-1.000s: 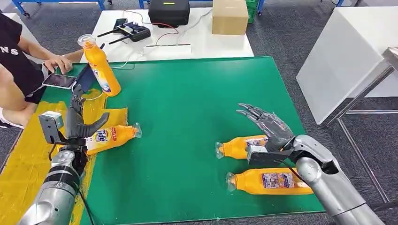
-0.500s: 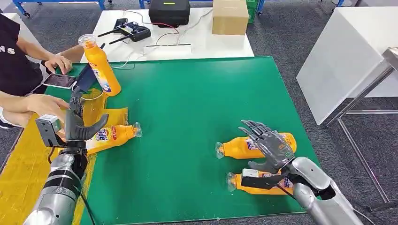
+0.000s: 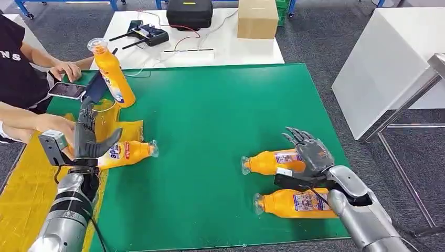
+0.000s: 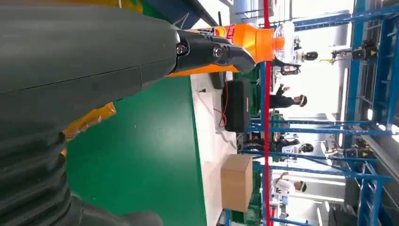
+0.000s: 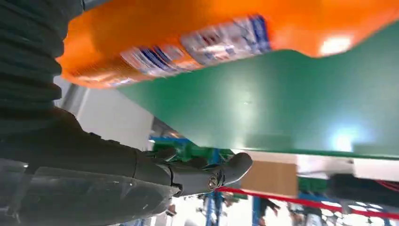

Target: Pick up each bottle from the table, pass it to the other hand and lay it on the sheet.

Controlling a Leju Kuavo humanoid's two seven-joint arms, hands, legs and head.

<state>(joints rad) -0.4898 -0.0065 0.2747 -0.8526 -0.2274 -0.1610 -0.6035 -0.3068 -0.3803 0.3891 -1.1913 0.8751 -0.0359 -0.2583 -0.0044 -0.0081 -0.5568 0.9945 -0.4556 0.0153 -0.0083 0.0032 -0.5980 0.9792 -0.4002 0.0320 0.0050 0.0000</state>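
Note:
Three orange bottles lie on the green mat (image 3: 210, 115) and a fourth (image 3: 112, 75) stands upright at its far left. One lying bottle (image 3: 127, 152) has its base end on the yellow sheet (image 3: 21, 184); my left hand (image 3: 89, 139) stands beside that end, fingers pointing forward and thumb spread toward it, holding nothing. In the left wrist view the upright bottle shows beyond my outstretched fingers (image 4: 211, 52). My right hand (image 3: 312, 155) hovers with fingers spread over the base end of the farther right bottle (image 3: 267, 163), seen close in the right wrist view (image 5: 211, 33). The nearer right bottle (image 3: 296, 202) lies beside my right forearm.
A person sits at the far left; one of their hands (image 3: 52, 123) reaches in close to my left hand, the other rests by a phone (image 3: 66, 90). Beyond the mat stands a white table with a black case (image 3: 189, 13), a cardboard box (image 3: 257, 18) and controllers. Another white table (image 3: 383, 58) stands at the right.
My right hand has come down from a raised pose and settled over the base end of the farther right bottle. The person's hand has reached in toward my left hand, which barely moved.

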